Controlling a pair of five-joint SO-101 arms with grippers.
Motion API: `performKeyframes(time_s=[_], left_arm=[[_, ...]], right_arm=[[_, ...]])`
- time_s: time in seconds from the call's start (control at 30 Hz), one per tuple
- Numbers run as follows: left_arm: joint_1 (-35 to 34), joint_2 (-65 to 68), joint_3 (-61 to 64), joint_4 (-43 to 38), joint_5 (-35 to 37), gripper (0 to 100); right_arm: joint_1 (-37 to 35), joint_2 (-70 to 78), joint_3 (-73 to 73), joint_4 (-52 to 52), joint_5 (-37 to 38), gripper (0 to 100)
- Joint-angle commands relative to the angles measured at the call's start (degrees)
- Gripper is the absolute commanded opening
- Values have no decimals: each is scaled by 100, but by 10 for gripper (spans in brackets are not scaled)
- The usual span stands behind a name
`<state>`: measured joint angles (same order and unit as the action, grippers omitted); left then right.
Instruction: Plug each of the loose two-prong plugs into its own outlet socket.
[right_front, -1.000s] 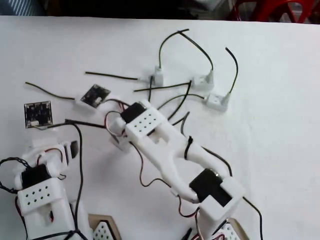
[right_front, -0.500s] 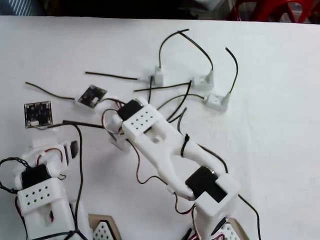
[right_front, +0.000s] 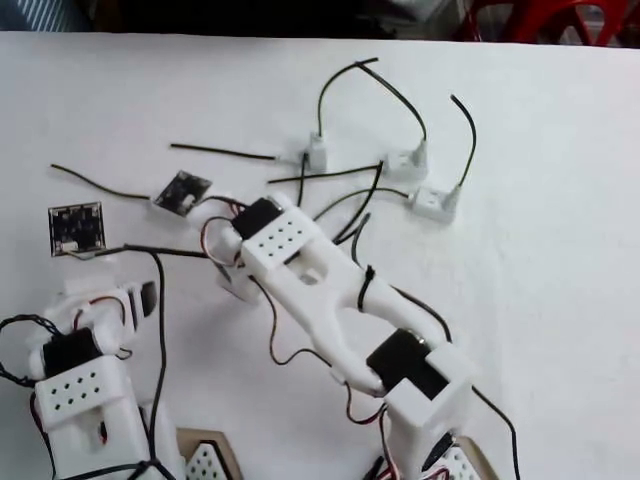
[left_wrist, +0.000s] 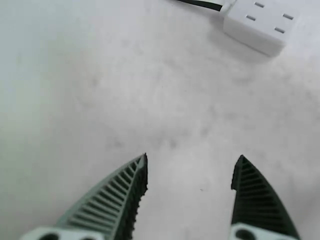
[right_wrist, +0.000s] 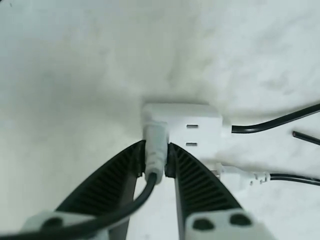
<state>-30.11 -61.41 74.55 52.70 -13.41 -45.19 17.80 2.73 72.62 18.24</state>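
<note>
**Seat the plug squarely**

Across the table (right_front: 560, 250), your right arm (right_front: 330, 300) reaches toward ten o'clock. The outlet block (right_wrist: 195, 127) touches the plug (right_wrist: 154, 150), which the right gripper (right_wrist: 155, 165) clamps. Push straight and keep the prongs level. The left gripper (left_wrist: 192, 175) hangs spread apart.

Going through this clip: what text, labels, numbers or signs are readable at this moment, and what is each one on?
No readable text in any view.
Square circuit board and tilted circuit board: pale markings, too small to read.
Four-slot outlet block: slots only, no print.
Outlet socket and plug in the right gripper: no print visible.
</note>
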Motion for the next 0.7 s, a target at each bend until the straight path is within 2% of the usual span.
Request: performKeyframes(time_s=[0.0, 0.43, 0.67], left_arm=[[-40, -136, -18, -123, 26, 275], [-40, -136, -18, -123, 26, 275], [-40, -136, -18, -123, 26, 275]], right_arm=[[-31, 171, 18, 84, 26, 17], [-22, 734, 26, -163, 26, 17], [330, -119, 9, -171, 26, 17]])
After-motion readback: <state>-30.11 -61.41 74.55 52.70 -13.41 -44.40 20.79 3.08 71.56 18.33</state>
